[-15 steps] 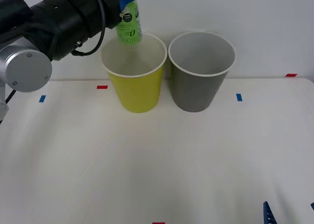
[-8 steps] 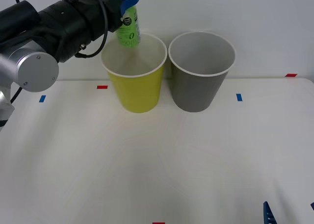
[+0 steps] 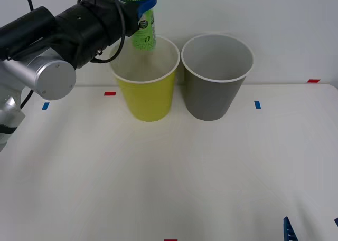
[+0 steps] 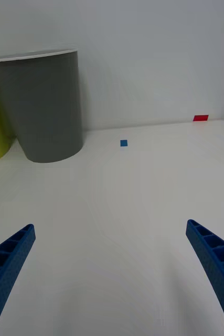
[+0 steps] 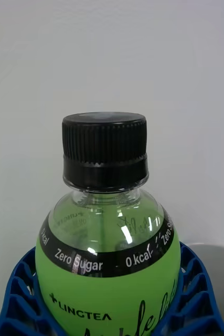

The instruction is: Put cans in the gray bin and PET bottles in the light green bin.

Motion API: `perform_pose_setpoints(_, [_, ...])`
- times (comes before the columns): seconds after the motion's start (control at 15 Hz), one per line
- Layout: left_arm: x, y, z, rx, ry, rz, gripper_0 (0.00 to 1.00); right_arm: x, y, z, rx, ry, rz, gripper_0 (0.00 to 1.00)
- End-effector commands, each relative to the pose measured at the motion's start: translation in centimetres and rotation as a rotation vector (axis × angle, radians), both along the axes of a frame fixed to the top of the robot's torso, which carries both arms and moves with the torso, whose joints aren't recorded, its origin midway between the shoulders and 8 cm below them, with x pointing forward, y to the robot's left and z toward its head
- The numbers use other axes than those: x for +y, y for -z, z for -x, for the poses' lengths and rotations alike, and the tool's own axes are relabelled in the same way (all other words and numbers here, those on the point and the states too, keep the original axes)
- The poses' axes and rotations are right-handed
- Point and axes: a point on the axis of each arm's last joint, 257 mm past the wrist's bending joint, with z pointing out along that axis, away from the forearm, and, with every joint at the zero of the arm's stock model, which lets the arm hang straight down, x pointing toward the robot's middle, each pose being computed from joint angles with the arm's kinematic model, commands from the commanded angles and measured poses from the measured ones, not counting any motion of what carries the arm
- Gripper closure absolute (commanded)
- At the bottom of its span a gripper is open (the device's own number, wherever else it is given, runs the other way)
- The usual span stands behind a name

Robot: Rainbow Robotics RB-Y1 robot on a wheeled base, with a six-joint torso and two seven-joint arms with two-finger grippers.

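Observation:
My left gripper (image 3: 140,1) is shut on the PET bottle (image 3: 144,32) and holds it in the air over the back rim of the light green bin (image 3: 145,88). The bottle's lower end hangs just above the bin's opening. In the left wrist view the bottle (image 5: 106,262) shows its black cap (image 5: 104,151) and bright green label, with blue fingers (image 5: 17,299) hugging both sides. The gray bin (image 3: 216,83) stands upright right beside the green one, also seen in the right wrist view as the gray bin (image 4: 38,105). My right gripper (image 4: 112,278) rests open low over the table's near right.
The white table (image 3: 169,172) carries small blue tape marks (image 3: 257,104) and red tape marks (image 3: 110,93). A white wall rises close behind both bins. The left arm's black and silver links (image 3: 47,77) reach across the upper left.
The left arm has swung to the right, carrying the bottle slightly right along the light green bin's back rim. The bins and the right gripper have not moved.

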Motion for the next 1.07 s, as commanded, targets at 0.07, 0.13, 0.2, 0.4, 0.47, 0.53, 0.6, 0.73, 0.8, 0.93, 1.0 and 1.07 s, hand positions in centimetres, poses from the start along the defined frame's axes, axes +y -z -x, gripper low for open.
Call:
perform_pose_setpoints(0.07, [-0.26, 0.24, 0.07, 0.005, 0.006, -0.001, 1.0, 0.0, 0.0, 0.0, 0.0, 0.0, 0.0, 0.0])
perform_pose_setpoints(0.13, [-0.25, 0.28, 0.05, 0.007, 0.005, -0.002, 1.0, 0.0, 0.0, 0.0, 0.0, 0.0, 0.0, 0.0])
perform_pose_setpoints(0.2, [-0.2, 0.28, 0.04, 0.007, 0.005, -0.002, 1.0, 0.0, 0.0, 0.0, 0.0, 0.0, 0.0, 0.0])
perform_pose_setpoints(0.4, [-0.15, 0.28, 0.03, 0.01, 0.005, 0.0, 1.0, 0.0, 0.0, 0.0, 0.0, 0.0, 0.0, 0.0])
perform_pose_setpoints(0.47, [-0.14, 0.28, 0.02, 0.009, 0.004, -0.001, 1.0, 0.0, 0.0, 0.0, 0.0, 0.0, 0.0, 0.0])
perform_pose_setpoints(0.53, [-0.14, 0.28, 0.02, 0.009, 0.004, -0.001, 1.0, 0.0, 0.0, 0.0, 0.0, 0.0, 0.0, 0.0])
perform_pose_setpoints(0.6, [-0.19, 0.3, 0.04, 0.008, 0.005, -0.001, 1.0, 0.0, 0.0, 0.0, 0.0, 0.0, 0.0, 0.0])
perform_pose_setpoints(0.73, [-0.3, 0.4, 0.06, 0.013, 0.007, 0.002, 0.14, 0.0, 0.0, 0.0, 0.0, 0.0, 0.0, 0.0])
perform_pose_setpoints(0.8, [-0.36, 0.48, 0.08, 0.014, 0.009, 0.001, 0.0, 0.0, 0.0, 0.0, 0.0, 0.0, 0.0, 0.0])
perform_pose_setpoints(0.93, [-0.42, 0.35, 0.09, 0.016, 0.011, 0.005, 0.0, 0.0, 0.0, 0.0, 0.0, 0.0, 0.0, 0.0])
perform_pose_setpoints(1.0, [-0.43, 0.18, 0.1, 0.013, 0.011, 0.004, 0.0, 0.0, 0.0, 0.0, 0.0, 0.0, 0.0, 0.0])
perform_pose_setpoints(1.07, [-0.44, 0.02, 0.1, 0.01, 0.011, 0.003, 0.0, 0.0, 0.0, 0.0, 0.0, 0.0, 0.0, 0.0])
